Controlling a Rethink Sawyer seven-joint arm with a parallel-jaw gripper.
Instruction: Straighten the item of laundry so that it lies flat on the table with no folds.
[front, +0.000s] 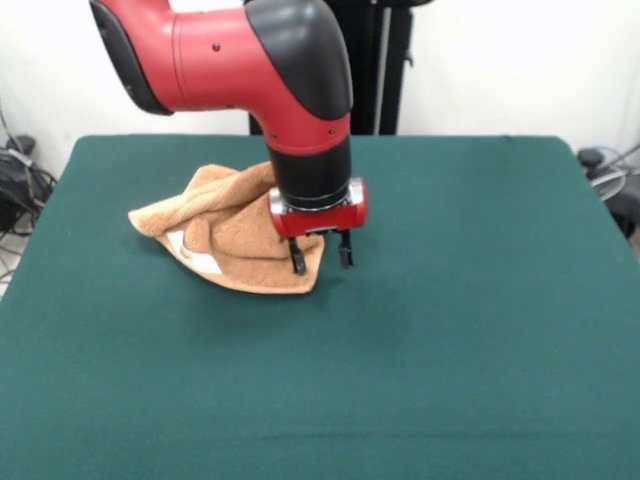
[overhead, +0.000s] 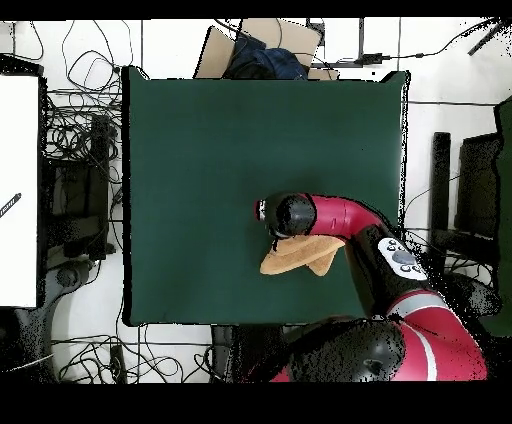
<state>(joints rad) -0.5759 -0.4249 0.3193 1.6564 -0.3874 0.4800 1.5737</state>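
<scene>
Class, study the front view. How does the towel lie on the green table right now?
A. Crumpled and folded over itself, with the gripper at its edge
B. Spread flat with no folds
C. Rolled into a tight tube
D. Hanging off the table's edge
A: the towel is bunched in folds on the table, a white label showing, with the gripper at its right-hand edge, fingers apart.

Dark green, matt, felt-like cloth counter (front: 480, 330) (overhead: 220, 150). Orange-tan terry-cloth towel (front: 225, 225) (overhead: 295, 255), nubby and rough, with a smooth white label (front: 200, 258). Red and black arm (front: 260, 60) (overhead: 350, 225) with smooth, glossy plastic-looking shells. Red and silver tool (front: 321, 259) with matt black fingers (front: 298, 261).
</scene>
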